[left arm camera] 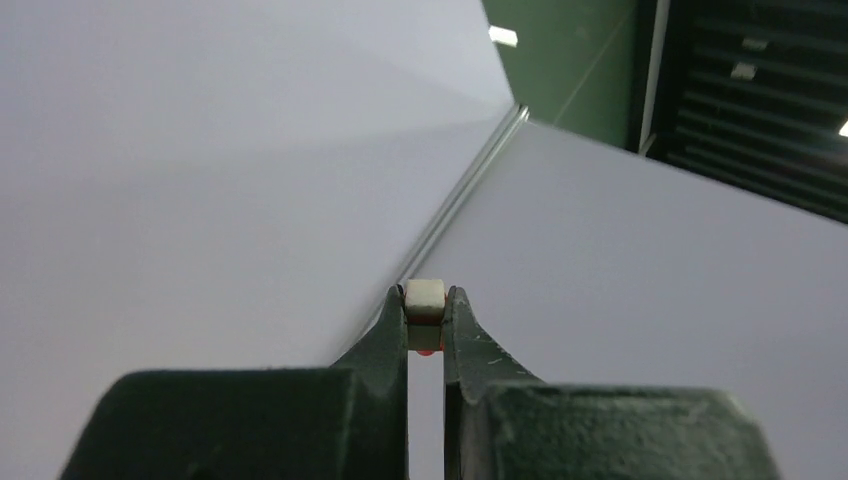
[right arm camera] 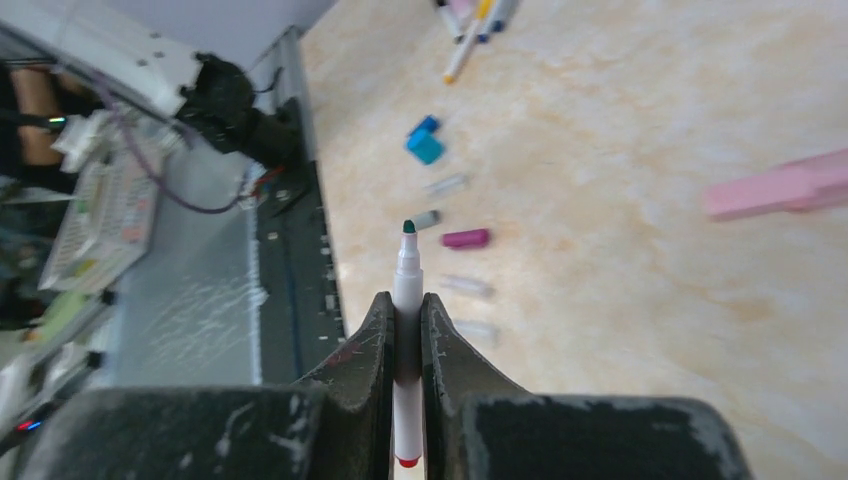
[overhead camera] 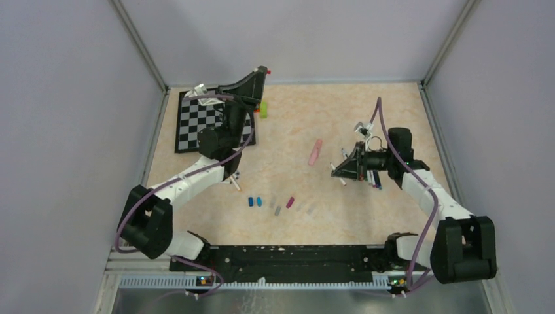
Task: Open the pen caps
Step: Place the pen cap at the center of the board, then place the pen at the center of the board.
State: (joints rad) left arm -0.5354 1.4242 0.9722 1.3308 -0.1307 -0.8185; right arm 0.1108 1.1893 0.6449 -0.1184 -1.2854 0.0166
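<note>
The table carries a chessboard at its far left. Over that board the left arm stands raised high. The left gripper points at the enclosure wall and is closed tight on a small pale stub with red showing beneath. It is probably a cap, though I cannot be sure. The right arm reaches low toward the middle of the table. The right gripper lies nearly level, clamped on the barrel of a thin white pen whose dark green tip is bare. A pink highlighter lies near it, and more pens are bunched under the right wrist. Loose caps, blue, grey and magenta, sit in a row toward the front edge. Pens like these should be light, stiff and smooth, so apt to slip. It seems best to hold one mid-barrel, pinch its cap squarely with the other gripper, and pull straight along its length.
</note>
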